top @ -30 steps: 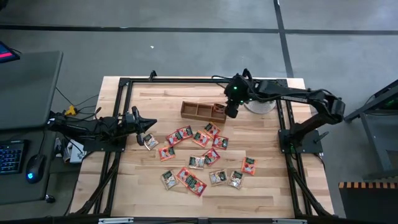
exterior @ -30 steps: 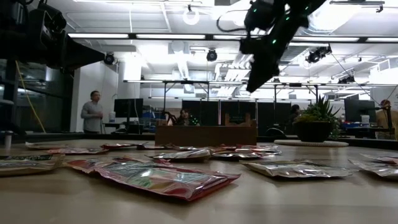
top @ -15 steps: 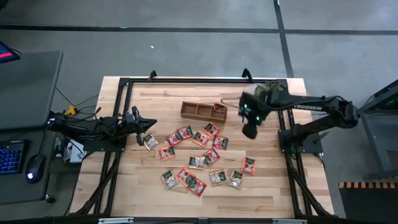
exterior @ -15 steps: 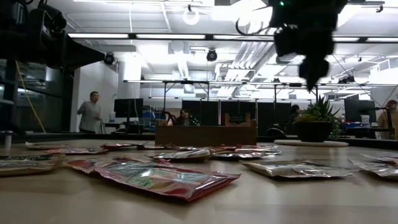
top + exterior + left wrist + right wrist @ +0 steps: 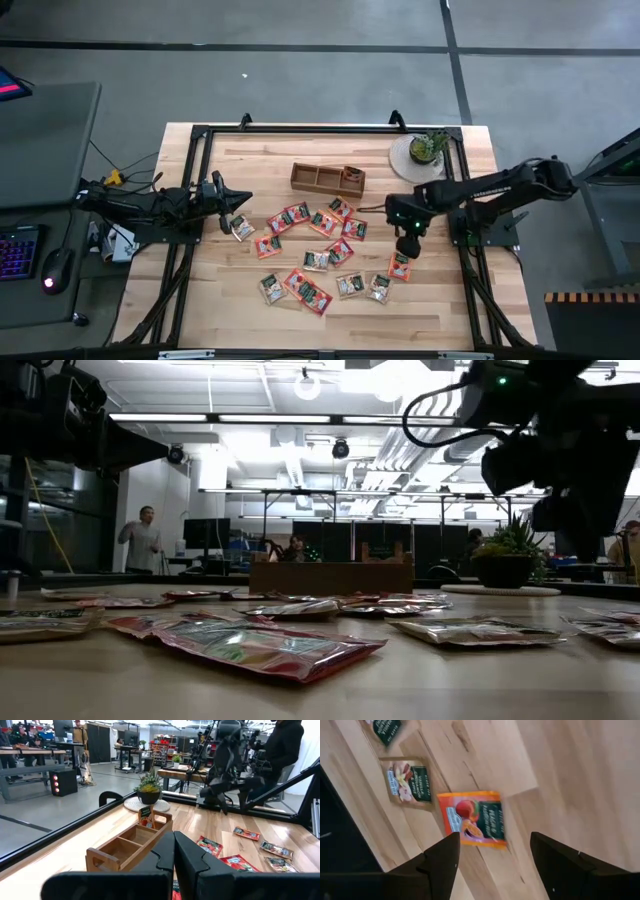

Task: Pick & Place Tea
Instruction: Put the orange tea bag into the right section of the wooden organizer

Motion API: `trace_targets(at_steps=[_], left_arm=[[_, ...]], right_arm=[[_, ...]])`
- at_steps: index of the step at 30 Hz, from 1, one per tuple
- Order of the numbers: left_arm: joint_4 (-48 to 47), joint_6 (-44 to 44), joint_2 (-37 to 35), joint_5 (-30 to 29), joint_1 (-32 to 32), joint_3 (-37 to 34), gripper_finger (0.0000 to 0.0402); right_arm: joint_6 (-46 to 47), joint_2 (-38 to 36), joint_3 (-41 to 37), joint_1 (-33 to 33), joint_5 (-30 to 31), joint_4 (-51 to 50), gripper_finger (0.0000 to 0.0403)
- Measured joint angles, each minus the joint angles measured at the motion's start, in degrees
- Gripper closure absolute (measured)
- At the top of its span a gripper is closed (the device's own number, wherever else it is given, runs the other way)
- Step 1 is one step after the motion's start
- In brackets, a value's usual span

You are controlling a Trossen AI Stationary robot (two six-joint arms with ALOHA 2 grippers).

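Observation:
Several red-orange and pale grey-green tea sachets (image 5: pixel 318 250) lie flat and scattered on the wooden table. One more stands in the right end compartment (image 5: pixel 352 176) of the brown wooden tray (image 5: pixel 320 179). My right gripper (image 5: pixel 405 246) hovers open over a red-orange sachet (image 5: pixel 400 265) at the right of the scatter. In the right wrist view that sachet (image 5: pixel 477 819) lies flat between and beyond my fingers, with the gripper (image 5: pixel 495 847) clear of it. A pale sachet (image 5: pixel 410 782) lies beside it. My left gripper (image 5: pixel 243 203) waits shut at the table's left (image 5: pixel 174 855).
A small potted plant (image 5: pixel 428 148) stands on a round white mat at the far right corner, behind the tray (image 5: pixel 132 842). Black frame rails (image 5: pixel 195 180) run along the table's left, right and far sides. People stand in the room beyond the table (image 5: pixel 145 540).
My right gripper has swung from above the tray's right end toward the table's right and near edges and come lower, ending over the red-orange sachet at the right of the scatter. The sachets and the tray have stayed where they were.

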Motion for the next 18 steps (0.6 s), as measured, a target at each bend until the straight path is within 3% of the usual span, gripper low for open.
trace_targets(at_steps=[6,18], left_arm=[[0.0,0.0,0.0,0.0,0.0,0.0,0.0401],[0.0,0.0,0.0,0.0,0.0,0.0,0.0401]], right_arm=[[1.3,0.0,-2.1,3.9,2.3,5.5,0.0163],[3.7,0.0,-2.1,8.6,11.2,6.4,0.0163]])
